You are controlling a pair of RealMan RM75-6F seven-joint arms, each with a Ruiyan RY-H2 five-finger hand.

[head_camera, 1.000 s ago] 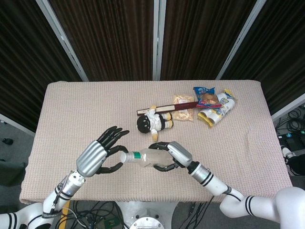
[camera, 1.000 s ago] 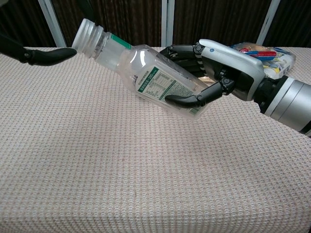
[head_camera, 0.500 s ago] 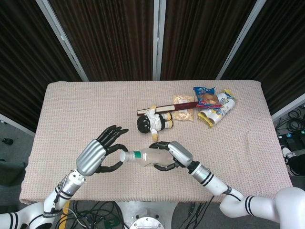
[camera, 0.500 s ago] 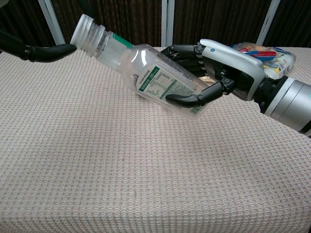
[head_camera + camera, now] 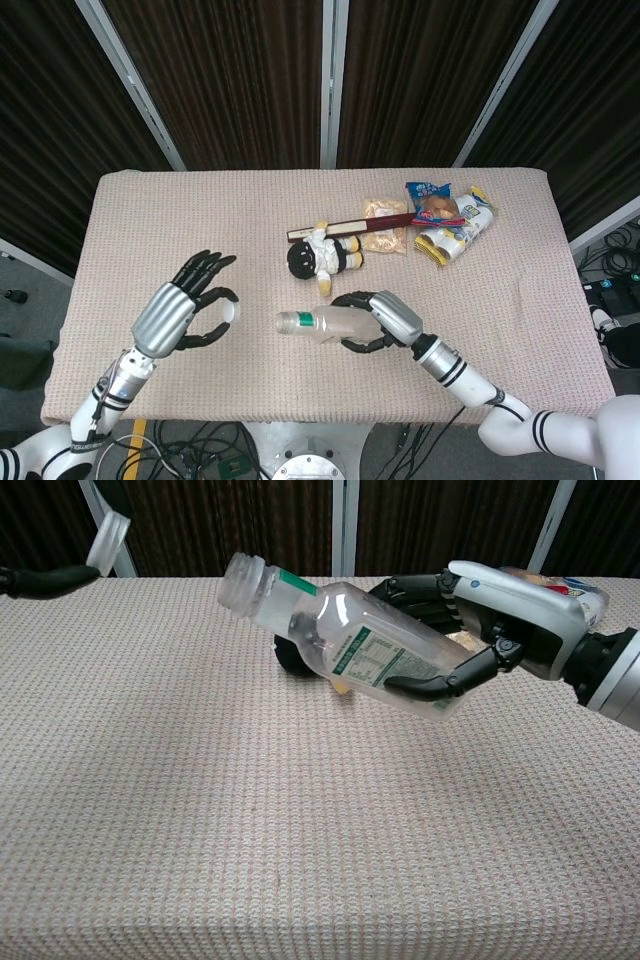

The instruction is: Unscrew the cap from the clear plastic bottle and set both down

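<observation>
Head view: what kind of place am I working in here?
Probably a lab or test bench, not a home: a cloth-covered table backed by dark curtains on metal frames, loose cables on the floor, and assorted props such as snack packets and a small doll.

Bottle (image 5: 350, 645): clear glossy plastic, printed paper-like label with a green band. Cap (image 5: 108, 542): translucent whitish plastic. Table cloth (image 5: 170, 230): beige woven fabric, coarse and matt. Both hands, left (image 5: 180, 312) and right (image 5: 385, 320): brushed silver shells, smooth black fingers. Snack packets (image 5: 448, 220): shiny printed film.
</observation>
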